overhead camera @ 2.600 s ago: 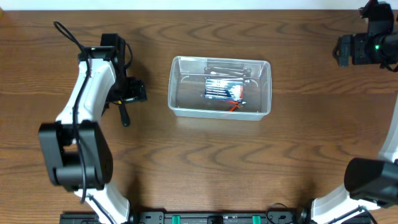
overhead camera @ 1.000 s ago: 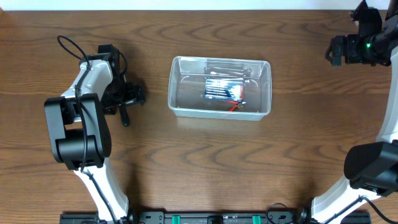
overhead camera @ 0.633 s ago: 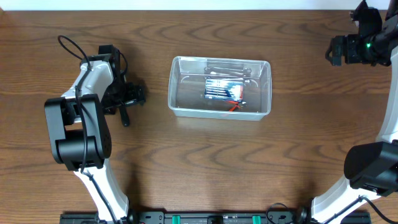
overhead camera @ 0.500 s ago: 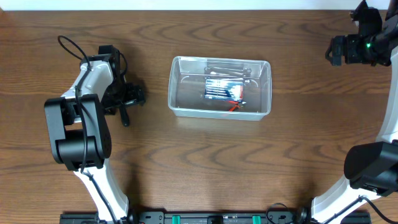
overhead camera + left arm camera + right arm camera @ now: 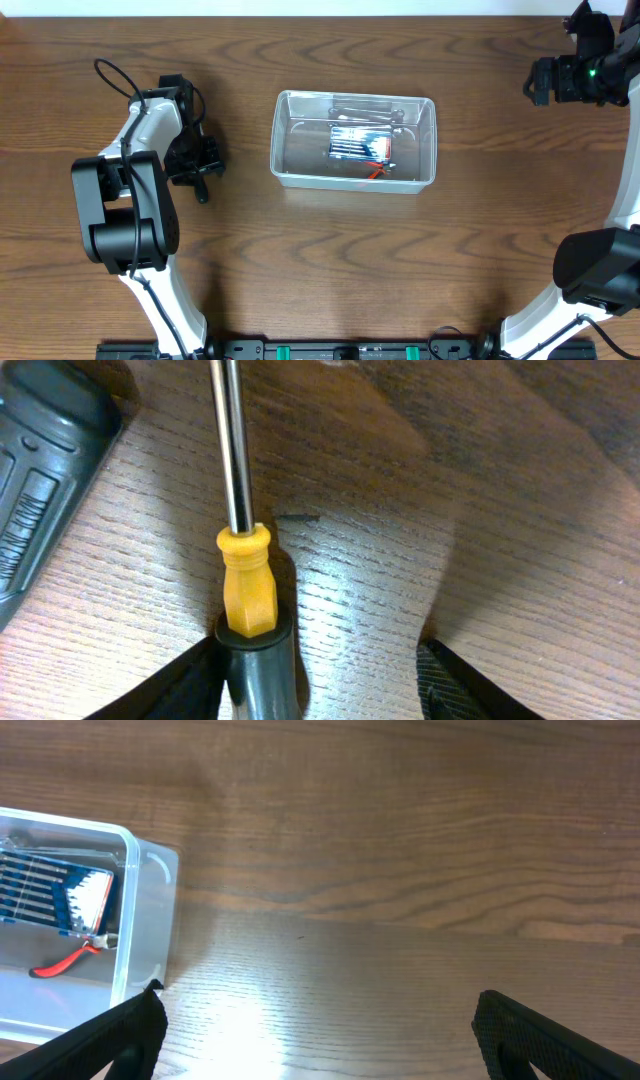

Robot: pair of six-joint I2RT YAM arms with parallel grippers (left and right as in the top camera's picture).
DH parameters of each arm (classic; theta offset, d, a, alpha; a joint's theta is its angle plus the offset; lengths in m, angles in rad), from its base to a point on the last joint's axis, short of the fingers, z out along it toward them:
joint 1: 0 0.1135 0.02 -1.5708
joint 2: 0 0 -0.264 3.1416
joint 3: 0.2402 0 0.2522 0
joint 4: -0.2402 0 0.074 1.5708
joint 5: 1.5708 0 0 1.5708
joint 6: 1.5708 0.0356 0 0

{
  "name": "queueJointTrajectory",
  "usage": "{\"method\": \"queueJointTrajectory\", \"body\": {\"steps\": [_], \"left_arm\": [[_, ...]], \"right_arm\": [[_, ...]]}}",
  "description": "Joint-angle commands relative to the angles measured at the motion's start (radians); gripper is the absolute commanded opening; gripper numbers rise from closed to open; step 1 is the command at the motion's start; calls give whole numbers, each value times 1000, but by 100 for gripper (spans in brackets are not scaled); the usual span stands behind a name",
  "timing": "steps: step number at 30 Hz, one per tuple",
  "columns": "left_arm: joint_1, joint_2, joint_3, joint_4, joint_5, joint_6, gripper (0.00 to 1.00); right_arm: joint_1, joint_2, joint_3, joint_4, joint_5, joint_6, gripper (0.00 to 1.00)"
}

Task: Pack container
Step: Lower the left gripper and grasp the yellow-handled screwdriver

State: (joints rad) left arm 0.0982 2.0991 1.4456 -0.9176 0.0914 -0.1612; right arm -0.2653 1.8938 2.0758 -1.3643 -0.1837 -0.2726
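The clear container [image 5: 277, 150] stands mid-table and holds a blue-and-white pack [image 5: 358, 148], a red-handled item and metal tools. Its corner shows in the right wrist view [image 5: 150, 880]. A screwdriver [image 5: 247, 585] with a yellow collar, dark grey handle and metal shaft lies on the table at the left; in the overhead view its handle [image 5: 201, 188] is seen. My left gripper [image 5: 330, 660] is open and straddles the handle, which sits against the left finger. My right gripper [image 5: 320, 1020] is open and empty, at the far right [image 5: 537, 82].
A dark grey ribbed object [image 5: 40, 450] lies just beyond the screwdriver at the upper left of the left wrist view. The brown wooden table [image 5: 400, 260] stretches around the container.
My left gripper has shifted a little left and down toward the screwdriver handle. The right arm has moved slightly left and down; the container has not moved.
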Motion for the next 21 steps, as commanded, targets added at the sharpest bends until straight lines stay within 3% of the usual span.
{"method": "queueJointTrajectory", "body": {"steps": [1,7,17,21], "left_arm": [[3,30,-36,-8,2,-9,58],[3,30,-36,-8,2,-9,43],[3,30,-36,-8,2,-9,34],[3,30,-36,-8,2,-9,23]], "right_arm": [[-2,5,-2,3,-8,3,99],[-2,5,-2,3,-8,3,99],[-2,5,-2,3,-8,3,99],[-2,5,-2,3,-8,3,99]]}}
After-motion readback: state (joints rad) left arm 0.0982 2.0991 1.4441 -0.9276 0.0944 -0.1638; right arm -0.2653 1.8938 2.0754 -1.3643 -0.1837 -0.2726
